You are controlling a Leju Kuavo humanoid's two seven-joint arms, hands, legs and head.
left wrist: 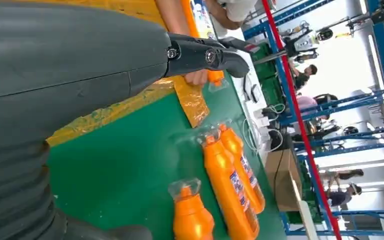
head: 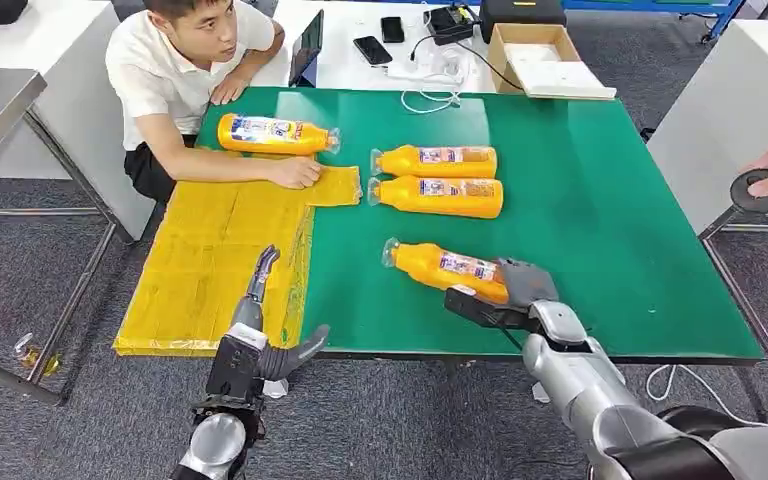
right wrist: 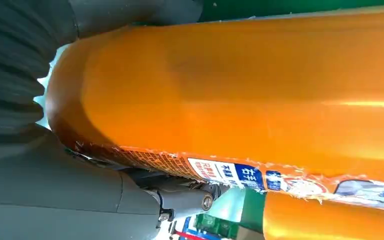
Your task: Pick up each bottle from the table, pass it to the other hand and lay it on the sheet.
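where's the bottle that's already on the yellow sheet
In the head view, the bottle lies on its side at the far end of the yellow sheet, on the table's left, just beyond a person's hand and left of the paired bottles.

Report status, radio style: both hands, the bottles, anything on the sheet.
Right hand grips nearest bottle. Left hand open over yellow sheet. One bottle and a person's hand on sheet.

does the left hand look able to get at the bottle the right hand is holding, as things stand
Probably yes. The left hand hangs open at the table's near edge over the yellow sheet, and bare green table lies between it and the bottle held by the right hand. Nothing stands between them.
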